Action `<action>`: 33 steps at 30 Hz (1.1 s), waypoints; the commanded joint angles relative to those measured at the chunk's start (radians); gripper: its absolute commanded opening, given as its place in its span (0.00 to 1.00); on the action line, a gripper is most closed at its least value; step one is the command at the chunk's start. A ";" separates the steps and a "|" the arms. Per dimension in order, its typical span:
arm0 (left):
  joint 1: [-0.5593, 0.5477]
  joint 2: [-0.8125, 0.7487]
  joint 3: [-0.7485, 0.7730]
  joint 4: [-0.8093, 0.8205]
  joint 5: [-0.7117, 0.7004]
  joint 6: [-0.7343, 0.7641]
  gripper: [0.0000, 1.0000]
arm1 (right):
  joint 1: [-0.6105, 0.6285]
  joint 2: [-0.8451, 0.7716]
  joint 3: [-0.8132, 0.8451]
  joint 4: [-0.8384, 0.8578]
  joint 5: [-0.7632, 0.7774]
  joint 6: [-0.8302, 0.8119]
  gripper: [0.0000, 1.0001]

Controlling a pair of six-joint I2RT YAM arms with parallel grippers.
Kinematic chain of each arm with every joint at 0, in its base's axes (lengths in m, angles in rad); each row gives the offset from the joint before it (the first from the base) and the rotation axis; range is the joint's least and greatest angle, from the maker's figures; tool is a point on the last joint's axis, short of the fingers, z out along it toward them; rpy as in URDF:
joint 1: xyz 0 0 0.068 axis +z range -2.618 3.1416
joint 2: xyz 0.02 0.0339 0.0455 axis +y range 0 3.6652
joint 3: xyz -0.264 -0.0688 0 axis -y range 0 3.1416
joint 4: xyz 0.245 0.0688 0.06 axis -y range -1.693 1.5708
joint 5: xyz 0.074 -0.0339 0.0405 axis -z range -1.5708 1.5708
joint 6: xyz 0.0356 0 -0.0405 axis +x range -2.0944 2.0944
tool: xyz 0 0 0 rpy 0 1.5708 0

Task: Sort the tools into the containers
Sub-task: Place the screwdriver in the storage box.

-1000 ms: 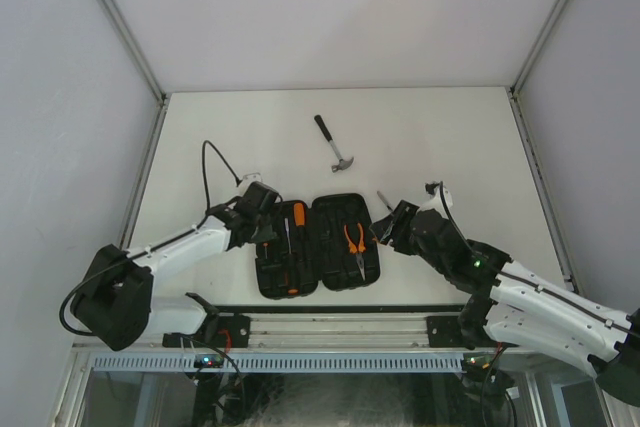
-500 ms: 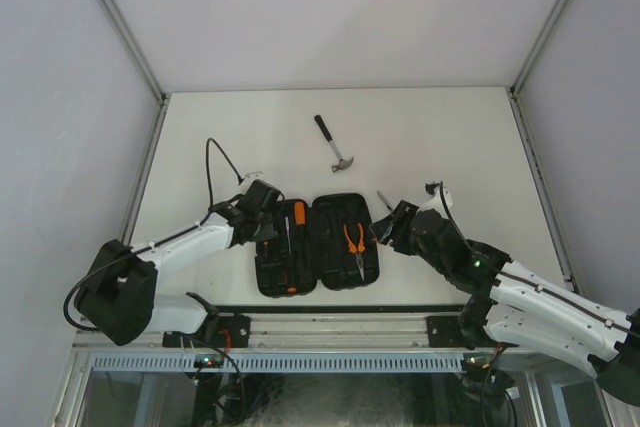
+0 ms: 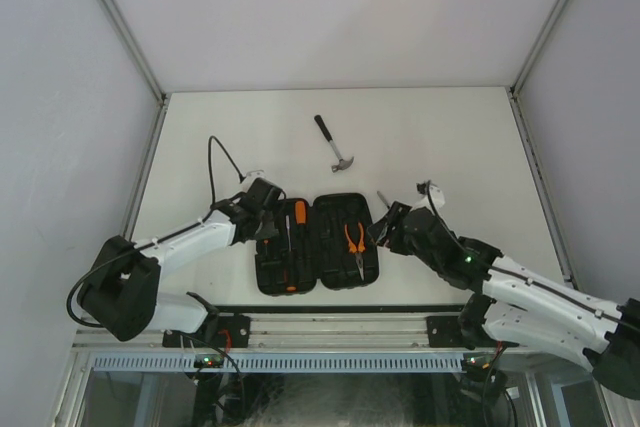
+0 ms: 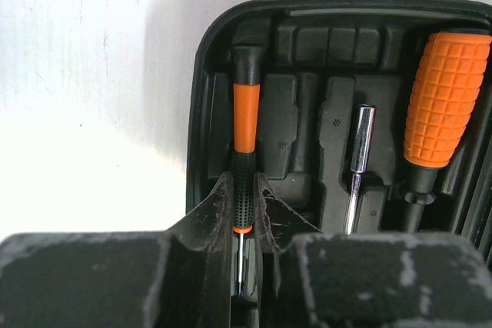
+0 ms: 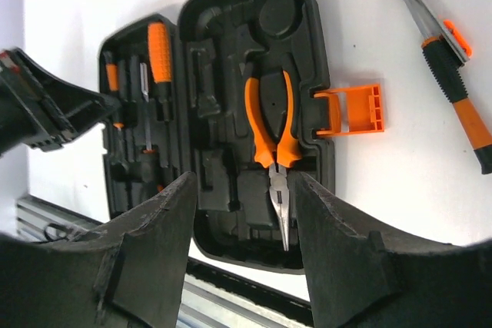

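Open tool case [image 3: 330, 209], lying at the middle of the table's [image 3: 450, 137] near edge, both halves flat with the moulded slots facing up. The left gripper [image 4: 243, 193] reaches over the case's left half. Its fingers [image 4: 219, 205] are clamped on the black grip of a slim screwdriver [image 4: 246, 117], which lies lengthwise in the slot beside the left wall. The grip sits low on the handle, apparently so the tool can be pressed into its slot. The steel bit [image 4: 361, 140] and the large orange-handled screwdriver [image 4: 446, 97] are already seated to its right.

The right gripper [image 5: 244, 182] hovers above the right half with its jaws apart and empty. The pliers [image 5: 269, 124] lie in their slot, between the jaws only in the line of sight. The orange latch [image 5: 350, 110] juts from the case's right edge.

A loose screwdriver [image 5: 453, 74] lies on the table off the case's far right corner, and the hammer [image 3: 333, 144] lies farther toward mid-table. The screwdriver is close to the right gripper, the hammer well apart from either, and both appear to be the tools left to sort.
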 commanded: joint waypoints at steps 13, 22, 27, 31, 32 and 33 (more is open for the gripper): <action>0.008 0.003 -0.003 0.031 0.006 0.011 0.14 | 0.114 0.562 0.319 0.184 -0.152 -0.105 0.52; 0.008 -0.002 -0.011 0.035 0.011 0.011 0.13 | 0.127 0.756 0.376 0.214 -0.187 -0.092 0.52; 0.008 -0.003 -0.017 0.039 0.015 0.011 0.13 | 0.135 0.808 0.393 0.232 -0.217 -0.108 0.52; 0.007 -0.004 -0.020 0.042 0.021 0.011 0.12 | 0.140 0.839 0.406 0.240 -0.223 -0.114 0.52; 0.008 -0.004 -0.022 0.043 0.022 0.010 0.12 | 0.140 0.847 0.410 0.241 -0.226 -0.116 0.52; 0.008 -0.004 -0.022 0.045 0.023 0.010 0.12 | 0.140 0.855 0.415 0.241 -0.227 -0.117 0.52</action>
